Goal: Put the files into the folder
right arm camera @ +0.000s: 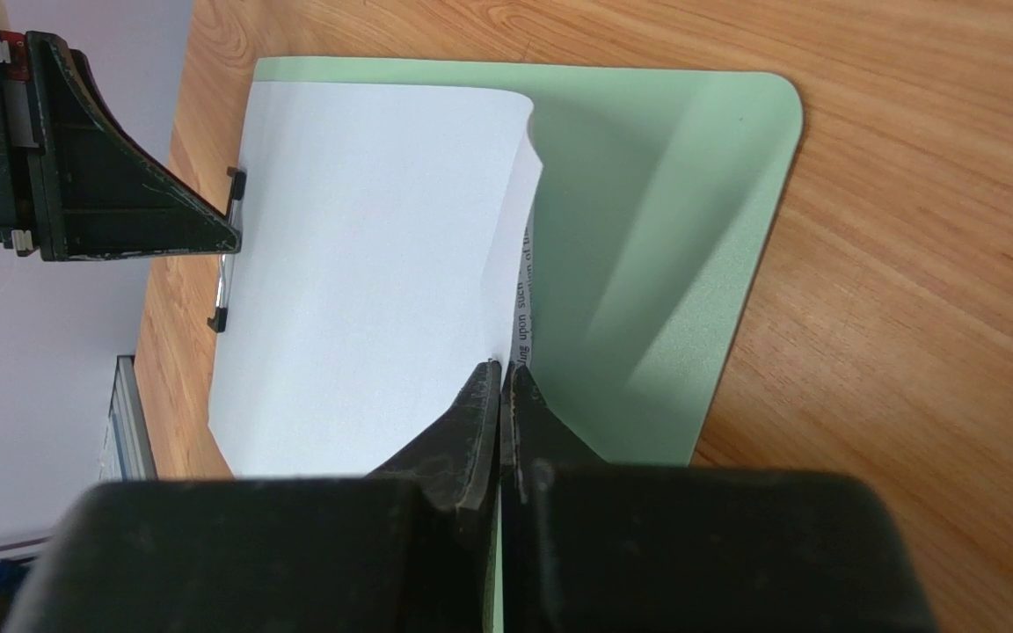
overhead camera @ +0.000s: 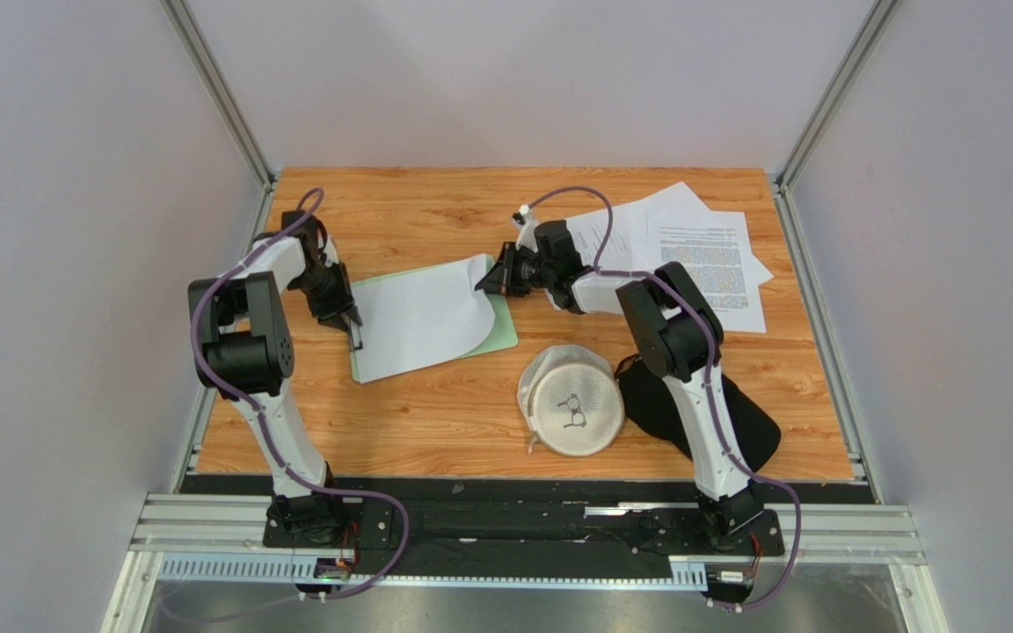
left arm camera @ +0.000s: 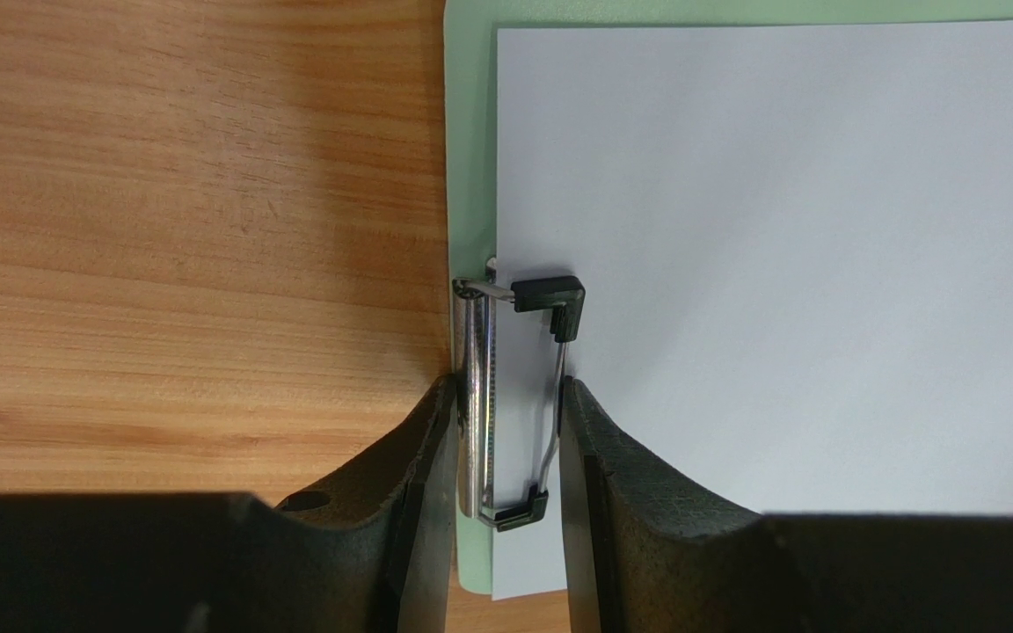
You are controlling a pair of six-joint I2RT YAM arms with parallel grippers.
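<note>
The light-green folder [overhead camera: 504, 331] lies flat left of the table's middle, with one white sheet [overhead camera: 419, 317] on top of it. My left gripper [overhead camera: 351, 327] is at the folder's left short edge. In the left wrist view it [left arm camera: 509, 412] is shut on the metal clip [left arm camera: 475, 383], one finger on each side. The sheet [left arm camera: 789, 264] reaches under the clip's wire. My right gripper [overhead camera: 488, 280] is shut on the sheet's right edge [right arm camera: 515, 317] and holds it curled up off the folder [right arm camera: 657, 238]. Printed text shows on the sheet's underside. More files [overhead camera: 697, 251] lie fanned at the back right.
A round white cap [overhead camera: 571, 400] and a black flat piece [overhead camera: 717, 416] lie at the front, beside the right arm. Metal frame posts and grey walls close in the table on the left, right and back.
</note>
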